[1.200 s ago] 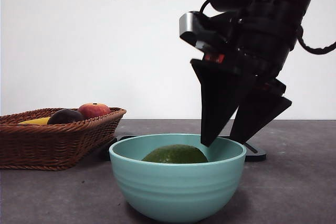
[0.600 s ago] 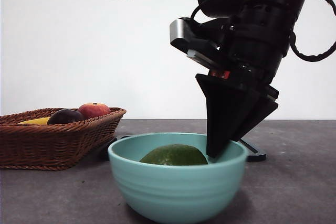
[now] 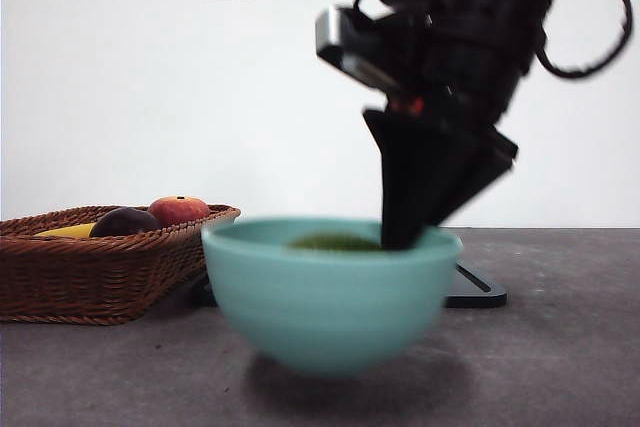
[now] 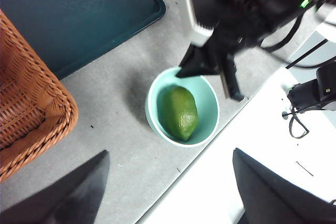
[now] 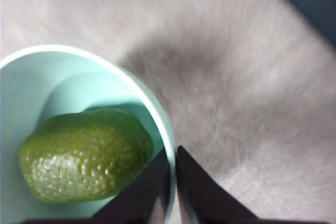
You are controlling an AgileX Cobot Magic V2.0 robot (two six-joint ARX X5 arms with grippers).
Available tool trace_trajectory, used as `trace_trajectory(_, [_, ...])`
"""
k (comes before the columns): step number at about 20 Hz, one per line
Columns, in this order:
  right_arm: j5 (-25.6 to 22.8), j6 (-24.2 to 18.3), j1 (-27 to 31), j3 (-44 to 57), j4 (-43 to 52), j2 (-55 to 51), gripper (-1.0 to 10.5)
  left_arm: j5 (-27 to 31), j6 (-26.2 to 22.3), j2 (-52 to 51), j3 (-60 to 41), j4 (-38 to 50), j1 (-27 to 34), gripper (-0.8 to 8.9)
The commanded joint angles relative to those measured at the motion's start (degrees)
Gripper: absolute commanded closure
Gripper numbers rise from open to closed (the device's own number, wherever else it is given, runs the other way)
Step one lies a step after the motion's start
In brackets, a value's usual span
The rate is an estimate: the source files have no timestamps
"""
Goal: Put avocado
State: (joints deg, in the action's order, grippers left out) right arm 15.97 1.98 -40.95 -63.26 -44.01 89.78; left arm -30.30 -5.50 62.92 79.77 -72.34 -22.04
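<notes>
So the avocado [image 5: 86, 156] is sitting inside the teal bowl [image 3: 330, 297], and the right gripper [image 5: 172, 174] has its 2 jaws pinched on the bowl's rim, lifting it off the table, so next it probably needs a steady carry without tipping.

The avocado [image 4: 179, 113] lies on its side inside the teal bowl [image 4: 156, 80] — dark green, egg-shaped, its skin shiny and pebbly. From table height only its rounded top [image 3: 335, 243] shows above the rim — blurred there.
</notes>
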Motion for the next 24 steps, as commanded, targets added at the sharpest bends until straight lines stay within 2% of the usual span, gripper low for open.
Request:
trace_trajectory(1, [0.07,0.81,0.5,-4.94,-2.12,0.87,9.4,-0.28,-1.11,0.22,0.83,0.37,-0.33,4.4])
trace_trajectory(8, [0.07,0.98,7.89,-14.16,-3.58,4.11,9.4,-0.28,-1.11,0.22,0.83,0.55,-0.33,4.4])
trace_trajectory(18, [0.02,0.13,16.59,-38.38,-6.67,28.92,9.4,-0.28,-1.09,0.22,0.83,0.5,-0.33,4.4])
trace_trajectory(24, [0.04,0.15,17.68,-39.58,-5.73,33.24,9.4,-0.28,-1.09,0.22,0.83,0.59,-0.33,4.4])
